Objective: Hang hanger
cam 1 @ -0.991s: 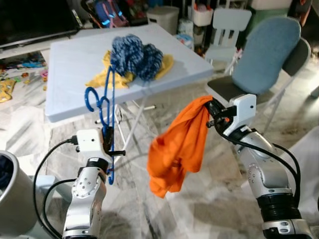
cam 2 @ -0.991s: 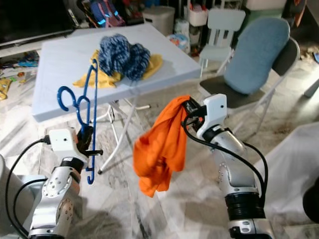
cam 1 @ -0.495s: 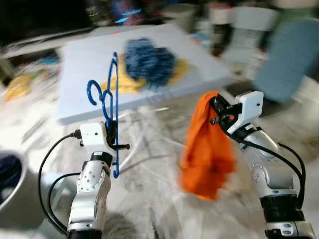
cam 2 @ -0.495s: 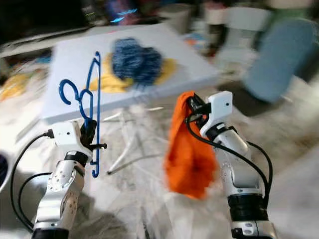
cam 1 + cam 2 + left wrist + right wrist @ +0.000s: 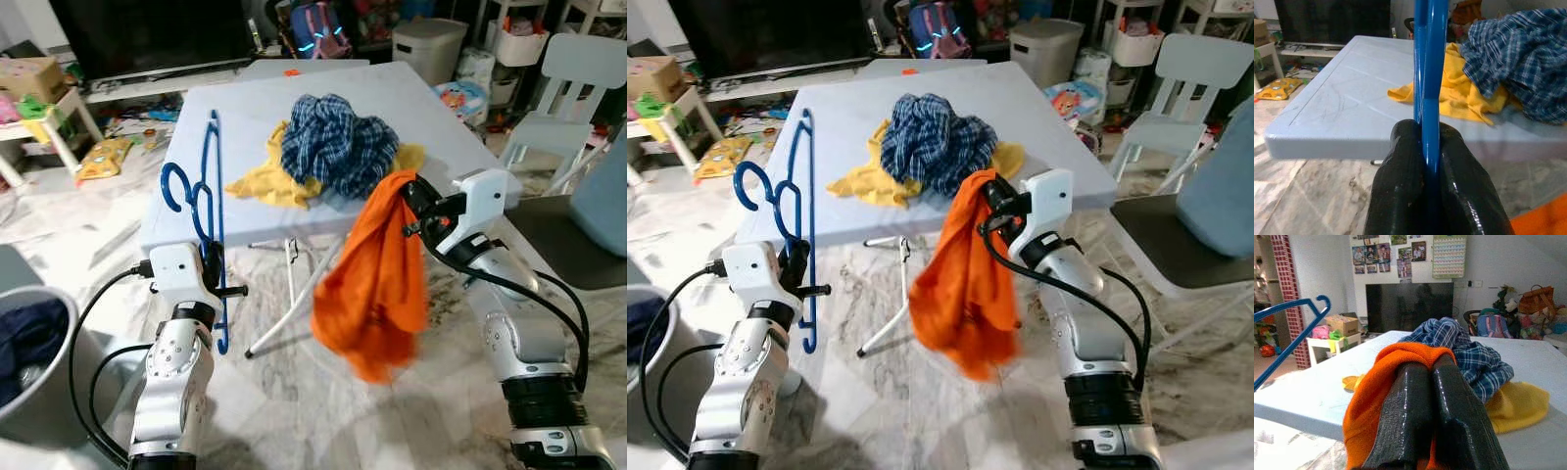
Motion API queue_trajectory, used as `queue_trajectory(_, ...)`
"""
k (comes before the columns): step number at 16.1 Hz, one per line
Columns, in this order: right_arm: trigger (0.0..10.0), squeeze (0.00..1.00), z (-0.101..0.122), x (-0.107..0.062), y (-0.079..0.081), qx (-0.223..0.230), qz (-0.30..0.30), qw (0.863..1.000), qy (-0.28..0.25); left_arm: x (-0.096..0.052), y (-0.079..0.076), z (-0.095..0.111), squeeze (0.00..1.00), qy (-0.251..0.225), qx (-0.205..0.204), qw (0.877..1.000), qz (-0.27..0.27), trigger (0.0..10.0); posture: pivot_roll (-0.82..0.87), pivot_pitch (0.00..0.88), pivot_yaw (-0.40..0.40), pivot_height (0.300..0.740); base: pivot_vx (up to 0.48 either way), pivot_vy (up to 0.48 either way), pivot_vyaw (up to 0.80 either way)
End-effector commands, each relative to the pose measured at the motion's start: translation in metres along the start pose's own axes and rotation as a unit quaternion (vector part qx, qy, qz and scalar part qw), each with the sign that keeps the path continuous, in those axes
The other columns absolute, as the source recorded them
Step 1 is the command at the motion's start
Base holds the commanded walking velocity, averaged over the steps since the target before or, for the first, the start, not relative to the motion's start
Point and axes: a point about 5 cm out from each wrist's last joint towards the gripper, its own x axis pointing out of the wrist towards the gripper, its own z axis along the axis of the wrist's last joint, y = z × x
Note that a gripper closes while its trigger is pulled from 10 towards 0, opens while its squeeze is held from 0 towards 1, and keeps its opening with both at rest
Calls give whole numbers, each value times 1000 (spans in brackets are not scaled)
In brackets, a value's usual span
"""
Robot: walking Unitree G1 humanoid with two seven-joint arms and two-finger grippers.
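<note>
This is a lived-in family home, a living room by the look of it. A big dark television [image 5: 147,34] stands on a low shelf, toys [image 5: 103,157] lie on the marble floor [image 5: 294,411], a backpack [image 5: 318,27] and a small white chair [image 5: 578,73] stand behind a folding worktop [image 5: 235,108] heaped with clothes [image 5: 338,152], and posters [image 5: 1400,249] cover the wall.

no legible text, labels or numbers anywhere; wall posters [image 5: 1391,250] too blurred to read

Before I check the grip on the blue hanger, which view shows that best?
The left wrist view: the left gripper is shut on the blue hanger, its bar pinched between the black fingers. The eye views show the whole hanger upright, hook included. The right wrist view catches only the tip of one hanger arm.
</note>
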Motion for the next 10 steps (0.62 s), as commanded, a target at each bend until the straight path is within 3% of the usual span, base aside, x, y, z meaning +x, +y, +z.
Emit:
queue_trajectory(1,10000,0,10,9,6,-1,13,1000,-20,2,5,9,0,-16,6,1000,7,10000,-146,0,51,740,412,240,0)
queue_trajectory(10,10000,0,14,16,6,-8,21,999,-25,4,1,10,0,-20,1,1000,4,10000,-142,0,39,740,407,253,0)
